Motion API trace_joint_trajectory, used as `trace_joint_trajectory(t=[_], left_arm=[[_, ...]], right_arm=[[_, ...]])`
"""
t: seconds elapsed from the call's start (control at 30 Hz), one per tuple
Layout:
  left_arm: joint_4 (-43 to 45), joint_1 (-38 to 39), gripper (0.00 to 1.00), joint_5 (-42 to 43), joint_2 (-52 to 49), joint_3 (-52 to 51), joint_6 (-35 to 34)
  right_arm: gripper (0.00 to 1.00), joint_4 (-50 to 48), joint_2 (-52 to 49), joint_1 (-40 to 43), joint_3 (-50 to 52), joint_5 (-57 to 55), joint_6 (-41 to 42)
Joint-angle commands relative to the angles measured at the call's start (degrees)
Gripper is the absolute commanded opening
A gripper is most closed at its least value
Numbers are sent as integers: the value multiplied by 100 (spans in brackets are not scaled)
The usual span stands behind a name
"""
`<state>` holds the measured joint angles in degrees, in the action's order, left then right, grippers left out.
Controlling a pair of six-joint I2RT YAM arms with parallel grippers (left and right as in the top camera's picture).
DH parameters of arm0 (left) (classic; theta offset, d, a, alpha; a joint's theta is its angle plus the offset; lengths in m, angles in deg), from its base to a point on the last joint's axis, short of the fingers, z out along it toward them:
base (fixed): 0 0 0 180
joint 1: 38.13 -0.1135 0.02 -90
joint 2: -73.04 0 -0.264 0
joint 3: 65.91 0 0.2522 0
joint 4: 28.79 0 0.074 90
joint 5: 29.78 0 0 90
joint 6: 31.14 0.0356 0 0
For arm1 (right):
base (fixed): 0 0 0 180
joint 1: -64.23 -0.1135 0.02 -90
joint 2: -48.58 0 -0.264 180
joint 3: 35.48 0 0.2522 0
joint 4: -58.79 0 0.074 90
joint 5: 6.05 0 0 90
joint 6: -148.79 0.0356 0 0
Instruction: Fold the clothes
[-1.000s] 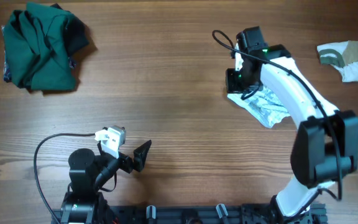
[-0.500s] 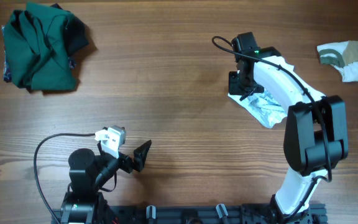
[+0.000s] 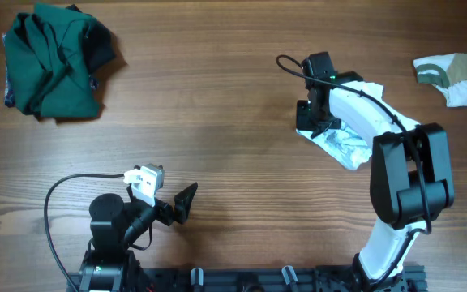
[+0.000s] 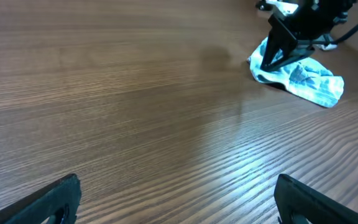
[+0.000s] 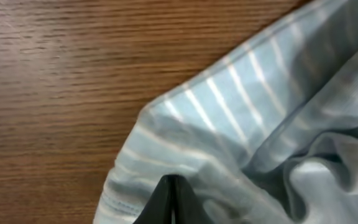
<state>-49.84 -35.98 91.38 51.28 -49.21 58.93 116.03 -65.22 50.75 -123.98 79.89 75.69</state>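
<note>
The striped cloth [image 3: 349,146] is thin, soft fabric, pale blue with fine white lines. It lies crumpled in loose ridges at the right middle of the bench [image 3: 217,105], with one stitched, rounded hem corner spread flat on the wood. The right tool [image 5: 171,198] has its dark jaws together, tips set down on that hem edge. I cannot tell whether any fabric is caught between them. The white and black right arm [image 3: 379,113] crosses above the cloth and hides part of it from overhead.

The bench is brown wood with long, straight grain and a dull sheen. Nothing of the room beyond it shows.

A green garment [image 3: 51,61], heavier and bunched in thick folds, sits in the far left corner, well apart from the cloth. A small white-and-olive piece [image 3: 451,77] lies folded flat near the far right edge. The left tool [image 4: 178,186] hovers over bare wood at the near left with its jaws wide apart. A black cable [image 3: 55,203] loops beside it.
</note>
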Motion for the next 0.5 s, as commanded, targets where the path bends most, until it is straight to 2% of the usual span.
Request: trace_joint_trajectory(t=[0.0,0.17,0.37,0.47], left_arm=[[4,31,100,-39,-7,-48,-57],[4,31,100,-39,-7,-48,-57],[4,31,100,-39,-7,-48,-59],[4,31,100,-39,-4,-48,-59]], right_arm=[[4,-155,-114,-52,63,658,111],[4,-374,-114,-280,63,1386,157],[5,-533,-114,-549,61,1401,431],[4,-428,-98,-514,37,951,474]])
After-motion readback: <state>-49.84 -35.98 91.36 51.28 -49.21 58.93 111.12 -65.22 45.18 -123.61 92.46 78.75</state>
